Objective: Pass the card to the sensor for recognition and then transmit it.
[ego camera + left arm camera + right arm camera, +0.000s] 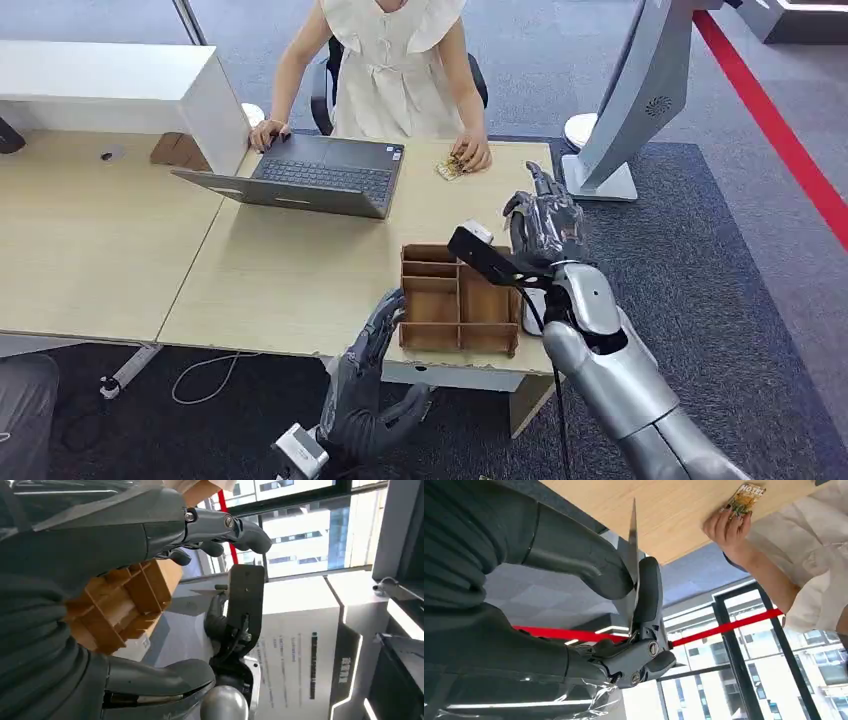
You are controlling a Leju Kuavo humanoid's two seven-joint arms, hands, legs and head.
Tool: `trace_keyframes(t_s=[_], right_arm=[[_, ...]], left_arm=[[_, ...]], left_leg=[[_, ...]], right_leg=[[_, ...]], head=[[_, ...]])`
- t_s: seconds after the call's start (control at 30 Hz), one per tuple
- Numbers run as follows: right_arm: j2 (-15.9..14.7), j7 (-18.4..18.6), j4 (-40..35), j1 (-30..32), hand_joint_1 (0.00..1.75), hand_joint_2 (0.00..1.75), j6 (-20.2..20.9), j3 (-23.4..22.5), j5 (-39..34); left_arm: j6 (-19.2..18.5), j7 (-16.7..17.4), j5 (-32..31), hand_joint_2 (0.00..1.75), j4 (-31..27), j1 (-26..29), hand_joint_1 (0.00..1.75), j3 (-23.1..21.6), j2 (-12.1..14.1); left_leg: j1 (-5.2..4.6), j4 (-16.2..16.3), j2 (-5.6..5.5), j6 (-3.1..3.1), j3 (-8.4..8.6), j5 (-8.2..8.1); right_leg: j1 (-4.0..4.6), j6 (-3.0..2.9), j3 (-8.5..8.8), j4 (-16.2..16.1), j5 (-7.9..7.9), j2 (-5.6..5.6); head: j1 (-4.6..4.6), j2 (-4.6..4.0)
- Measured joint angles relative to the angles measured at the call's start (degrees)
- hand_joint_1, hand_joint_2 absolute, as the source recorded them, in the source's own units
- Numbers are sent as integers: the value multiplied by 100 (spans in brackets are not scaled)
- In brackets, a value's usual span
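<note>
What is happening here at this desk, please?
The robot's right hand is raised over the desk, pinching a thin card edge-on. Its left hand hangs open near the wooden organizer box. A seated person rests one hand on the laptop and the other hand on a printed card.

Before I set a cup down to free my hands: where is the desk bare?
Bare: the desk left of the laptop, and the strip between laptop and wooden organizer. Crowded: the right end, with organizer, right hand and the person's hand on a card.
</note>
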Motion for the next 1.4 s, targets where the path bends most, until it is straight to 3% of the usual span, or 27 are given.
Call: trace_keyframes(t_s=[0.37, 0.63, 1.0, 1.4], right_arm=[[-172, 76, -245, 73, 175, 175, 166, -2, 114], [-151, 76, -258, -180, 175, 175, 548, 70, 304], [370, -28, 448, -1395, 175, 175, 942, 485, 415], [1126, -118, 1834, -2271, 175, 175, 828, 761, 424]], left_arm=[[-44, -31, 35, 175, 109, -44, 0, -28, -30], [-31, -105, 245, 175, 242, -188, 0, -183, -46], [61, -135, 498, 175, 332, -450, 0, -562, -44], [404, -92, 568, 175, 367, -606, 0, -811, -42]], left_leg=[[0, 0, 0, 0, 0, 0], [0, 0, -1, 0, -4, 1], [1, 0, -2, -2, -4, 4], [1, 0, -6, -2, -6, 4]], right_leg=[[-1, 0, 0, 0, 0, 0], [-1, -1, 0, 3, 2, 0], [0, -2, -1, 6, 2, 1], [0, -2, -2, 7, 2, -2]], head=[[0, 0], [0, 0], [0, 0], [0, 0]])
